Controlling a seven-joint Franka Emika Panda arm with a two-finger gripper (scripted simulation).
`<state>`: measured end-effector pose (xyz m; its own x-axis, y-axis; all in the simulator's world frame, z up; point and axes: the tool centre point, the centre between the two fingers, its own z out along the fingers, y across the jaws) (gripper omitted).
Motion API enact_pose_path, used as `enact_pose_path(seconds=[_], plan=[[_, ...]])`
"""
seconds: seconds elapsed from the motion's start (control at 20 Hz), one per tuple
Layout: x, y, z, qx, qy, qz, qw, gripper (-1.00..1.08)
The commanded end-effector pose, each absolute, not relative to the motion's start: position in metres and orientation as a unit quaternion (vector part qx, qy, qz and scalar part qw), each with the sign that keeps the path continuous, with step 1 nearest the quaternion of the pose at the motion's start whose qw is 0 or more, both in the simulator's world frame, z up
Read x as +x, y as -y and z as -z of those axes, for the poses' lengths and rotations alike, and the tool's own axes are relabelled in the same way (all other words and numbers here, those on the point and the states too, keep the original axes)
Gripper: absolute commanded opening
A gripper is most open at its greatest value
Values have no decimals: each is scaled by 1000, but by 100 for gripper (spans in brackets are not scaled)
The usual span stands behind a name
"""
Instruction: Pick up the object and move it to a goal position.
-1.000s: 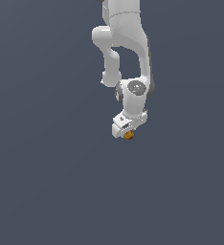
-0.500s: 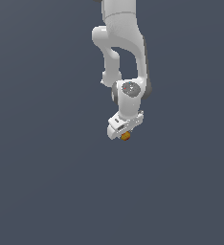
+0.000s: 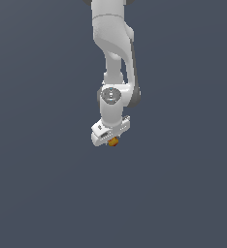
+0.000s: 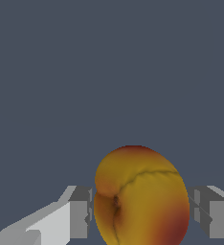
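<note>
White gripper points downward; its fingers are clamped on an orange-yellow, red-blushed peach seated between them, above a plain dark grey floor.

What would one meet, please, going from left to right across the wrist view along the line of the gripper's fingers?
One grey finger → the orange-yellow object with red patches → the other grey finger.
</note>
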<state>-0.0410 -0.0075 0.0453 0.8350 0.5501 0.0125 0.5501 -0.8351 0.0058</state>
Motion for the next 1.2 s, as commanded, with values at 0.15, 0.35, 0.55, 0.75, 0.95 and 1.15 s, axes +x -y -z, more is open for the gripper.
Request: enact_pose_path(seconds=[0.15,0.35,0.55,0.75,0.95,1.15], plan=[[-25,58,-43,958,-287,-3,0,-100],[-17,79,-43,958,-287,-1,0,-100],[-12,89,-43,958,-288,0,0,-100],[-8,82,-46,956,-293,-4,-1,-100],[-6,86,-47,956,-293,-4,-1,-100],[1,99,-51,956,-293,-4,-1,-100]])
